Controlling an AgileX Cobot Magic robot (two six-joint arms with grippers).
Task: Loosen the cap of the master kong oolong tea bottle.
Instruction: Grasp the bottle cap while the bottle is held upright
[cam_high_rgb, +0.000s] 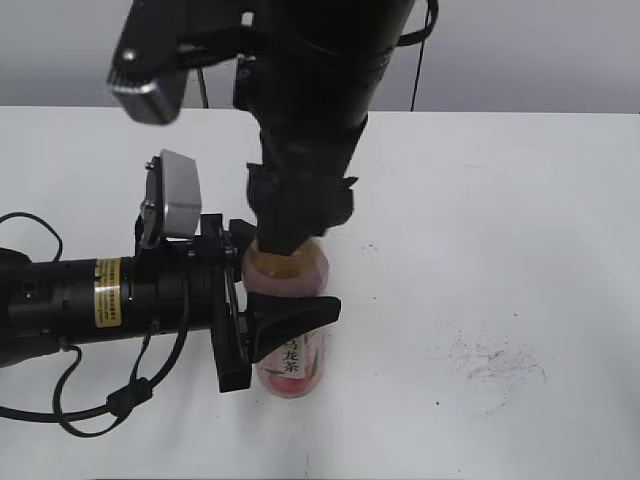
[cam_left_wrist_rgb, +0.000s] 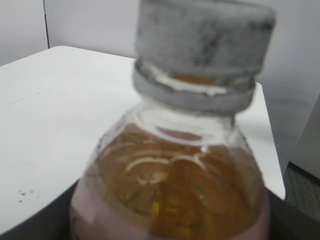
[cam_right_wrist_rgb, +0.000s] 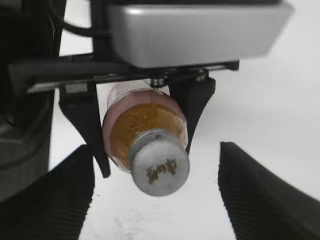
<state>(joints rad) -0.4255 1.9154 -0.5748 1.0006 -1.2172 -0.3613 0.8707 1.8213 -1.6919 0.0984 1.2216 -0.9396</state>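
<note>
I see the tea bottle (cam_high_rgb: 292, 340) standing upright on the white desk (cam_high_rgb: 520, 220), a little toward 7 o'clock from the middle of the exterior view. My left gripper (cam_high_rgb: 262, 318) comes in level from 9 o'clock and its black fingers (cam_high_rgb: 295, 318) are clenched around the bottle's body, one across the front just above the label, the other hidden behind. In the right wrist view those same two fingers (cam_right_wrist_rgb: 194, 107) press the bottle's shoulder at 9 and 3 o'clock.

The right arm drops in from 12 o'clock in the exterior view and hides the neck there. From its own camera the right gripper (cam_right_wrist_rgb: 155, 192) is released: its ribbed fingers (cam_right_wrist_rgb: 260, 192) stand wide apart with the cap (cam_right_wrist_rgb: 159, 169) between them, touching neither.

The left wrist view, blurred, shows the grey cap (cam_left_wrist_rgb: 202, 37) on the neck above its ring, amber tea below

Dark specks (cam_high_rgb: 495, 360) mark the desk at 4 o'clock from the bottle
</note>
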